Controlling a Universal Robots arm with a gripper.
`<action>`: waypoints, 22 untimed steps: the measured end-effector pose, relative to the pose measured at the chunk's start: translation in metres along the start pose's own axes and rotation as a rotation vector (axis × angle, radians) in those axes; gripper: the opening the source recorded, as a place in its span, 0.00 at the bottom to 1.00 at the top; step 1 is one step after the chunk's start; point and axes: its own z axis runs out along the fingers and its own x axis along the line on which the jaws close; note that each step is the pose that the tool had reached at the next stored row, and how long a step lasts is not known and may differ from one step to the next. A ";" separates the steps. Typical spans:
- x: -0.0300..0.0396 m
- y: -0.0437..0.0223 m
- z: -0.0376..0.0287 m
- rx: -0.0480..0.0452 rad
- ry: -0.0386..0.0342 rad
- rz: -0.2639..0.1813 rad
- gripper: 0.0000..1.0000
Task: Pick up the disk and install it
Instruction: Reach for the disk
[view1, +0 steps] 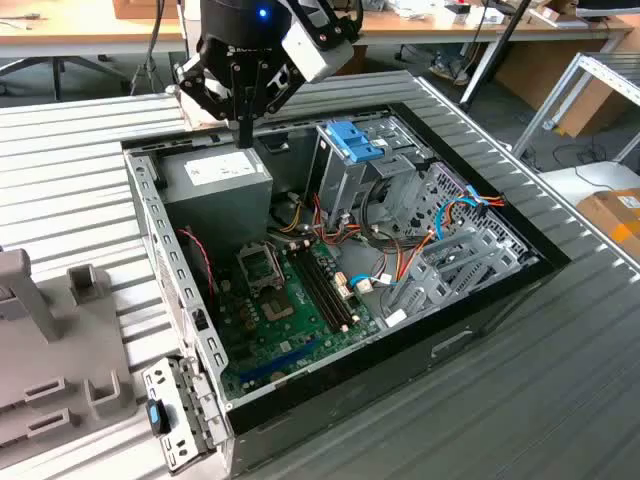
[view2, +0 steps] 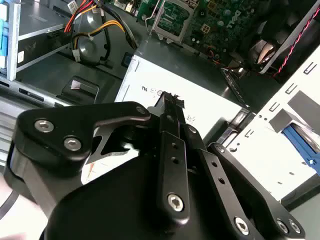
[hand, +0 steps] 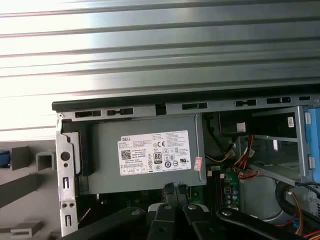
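Two jaws, pressed together and gripping nothing, hang over the grey power supply (view1: 215, 182) at ten o'clock inside the open computer case (view1: 152, 235).

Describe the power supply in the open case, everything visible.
The power supply is a grey sheet-metal box lying flat in a corner of the open computer case, close against its walls. Its upward face carries a white printed label. Red, yellow and orange wires bunch at its side, towards the motherboard. The gripper, shut and empty, hangs over its outer edge; whether they touch cannot be told.
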 end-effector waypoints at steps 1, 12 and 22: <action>0.0000 0.0000 0.0000 0.0000 0.0000 0.000 0.11; 0.0000 0.0000 0.0000 0.0000 0.0000 0.000 0.11; 0.0170 -0.0013 -0.0005 0.0000 0.0000 0.000 0.11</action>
